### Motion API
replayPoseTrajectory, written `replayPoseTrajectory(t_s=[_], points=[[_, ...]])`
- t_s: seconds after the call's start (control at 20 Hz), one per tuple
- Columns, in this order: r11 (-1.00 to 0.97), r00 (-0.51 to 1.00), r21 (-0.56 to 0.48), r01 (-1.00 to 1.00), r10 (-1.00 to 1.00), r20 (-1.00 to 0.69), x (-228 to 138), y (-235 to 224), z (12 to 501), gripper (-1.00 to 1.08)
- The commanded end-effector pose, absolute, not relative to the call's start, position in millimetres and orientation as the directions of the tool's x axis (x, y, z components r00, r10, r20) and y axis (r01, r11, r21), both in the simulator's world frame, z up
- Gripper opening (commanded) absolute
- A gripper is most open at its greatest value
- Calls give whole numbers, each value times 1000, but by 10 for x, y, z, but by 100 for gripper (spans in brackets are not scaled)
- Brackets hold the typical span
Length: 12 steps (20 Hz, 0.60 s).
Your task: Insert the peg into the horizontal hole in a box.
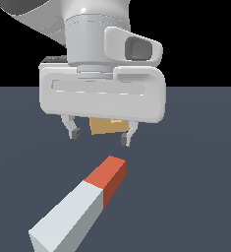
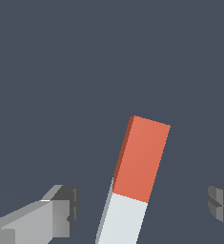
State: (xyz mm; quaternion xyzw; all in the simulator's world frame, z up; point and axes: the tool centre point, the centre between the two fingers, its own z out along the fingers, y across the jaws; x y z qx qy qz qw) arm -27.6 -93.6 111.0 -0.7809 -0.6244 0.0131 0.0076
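Observation:
The peg lies flat on the dark floor, a long pale grey-white bar whose red end points toward the arm. My gripper hangs open above and just beyond that red end, with nothing between its fingers. Behind the gripper, the tan-orange box shows only as a strip under the hand. A lighter patch at its upper edge may be the hole, mostly hidden by the hand. In the wrist view the peg lies between the two spread fingertips, red end away from the camera.
A dark blue-grey floor spreads around the peg and box. The white hand body fills the upper middle of the exterior view and blocks most of the box.

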Motion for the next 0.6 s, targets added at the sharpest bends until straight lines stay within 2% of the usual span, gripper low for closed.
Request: replayPoseTrajectory(t_s=[0.0, 0.25, 0.55], points=[[-308, 308, -19, 951, 951, -10, -360, -1226, 981, 100], [-424, 424, -5, 906, 906, -5, -517, -1599, 800, 100], [-477, 477, 0, 879, 879, -1, -608, -1764, 711, 100]])
